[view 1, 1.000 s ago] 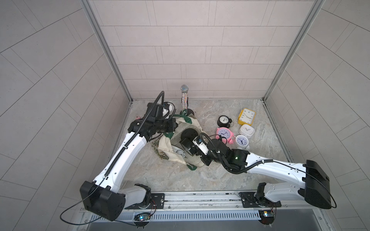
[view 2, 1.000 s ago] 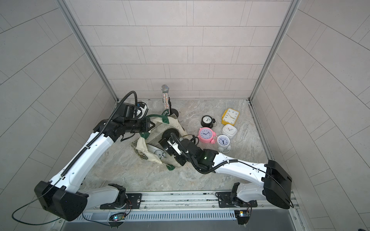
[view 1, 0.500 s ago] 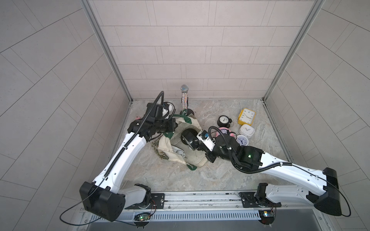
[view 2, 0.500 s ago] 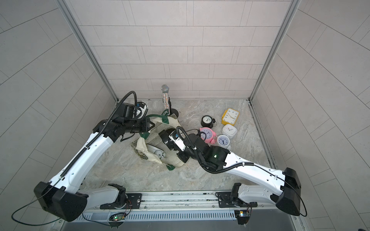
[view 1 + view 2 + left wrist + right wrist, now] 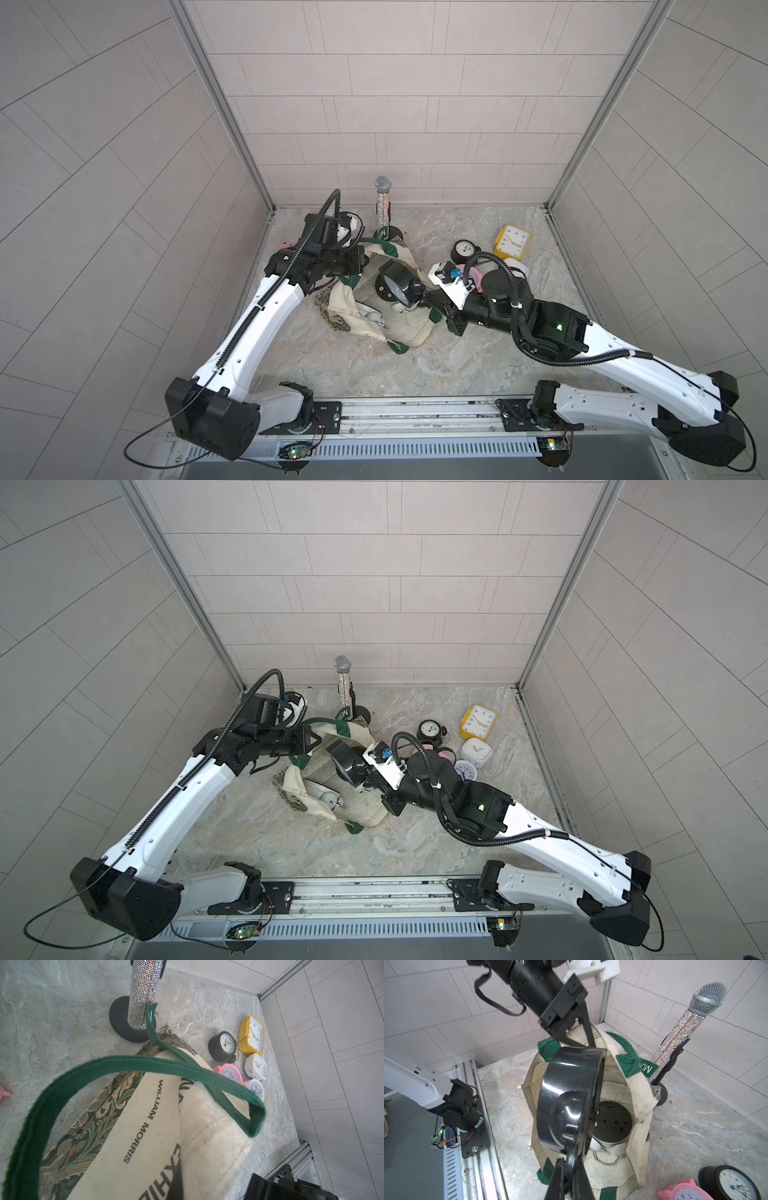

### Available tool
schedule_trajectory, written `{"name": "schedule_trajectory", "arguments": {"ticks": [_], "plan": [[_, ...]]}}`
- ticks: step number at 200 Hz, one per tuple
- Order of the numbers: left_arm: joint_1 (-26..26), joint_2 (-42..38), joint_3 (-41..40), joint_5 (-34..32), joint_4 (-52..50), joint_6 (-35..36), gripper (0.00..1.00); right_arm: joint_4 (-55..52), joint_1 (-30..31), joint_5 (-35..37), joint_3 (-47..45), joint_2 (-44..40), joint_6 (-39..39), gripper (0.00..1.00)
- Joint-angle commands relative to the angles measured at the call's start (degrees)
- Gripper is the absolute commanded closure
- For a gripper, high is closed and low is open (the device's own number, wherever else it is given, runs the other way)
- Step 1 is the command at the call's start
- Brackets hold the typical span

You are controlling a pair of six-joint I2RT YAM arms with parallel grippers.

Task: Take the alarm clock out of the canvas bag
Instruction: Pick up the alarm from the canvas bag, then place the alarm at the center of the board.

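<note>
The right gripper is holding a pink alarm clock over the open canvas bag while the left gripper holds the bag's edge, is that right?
Not quite. The right wrist view shows the alarm clock in the right gripper is black, not pink. The rest stands: it is over the open canvas bag, whose edge the left gripper holds.

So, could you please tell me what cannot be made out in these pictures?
Second clock inside the canvas bag: right wrist view shows only its back; dial faces away.
Left gripper: its tips sit behind the black clock, right wrist view.
Pink clock: cut by that view's edge; right arm mostly covers it in both top views.
</note>
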Motion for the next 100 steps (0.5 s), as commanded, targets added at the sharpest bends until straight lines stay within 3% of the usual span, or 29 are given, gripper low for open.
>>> {"name": "schedule_trajectory", "arguments": {"ticks": [1,45,100], "plan": [[0.43,-1.95,0.24,0.54,1.27,-0.03,1.00,1.14,-1.74,-3.25,2.22,-3.05,1.62,1.00],[0.44,-2.07,0.22,0.49,1.09,0.05,1.00,1.14,-10.12,-5.53,1.70,-8.47,8.76,1.00],[0.44,-2.01,0.09,0.40,1.18,0.21,1.00,-0.37,-28.98,-14.23,-1.08,-14.20,22.59,1.00]]}}
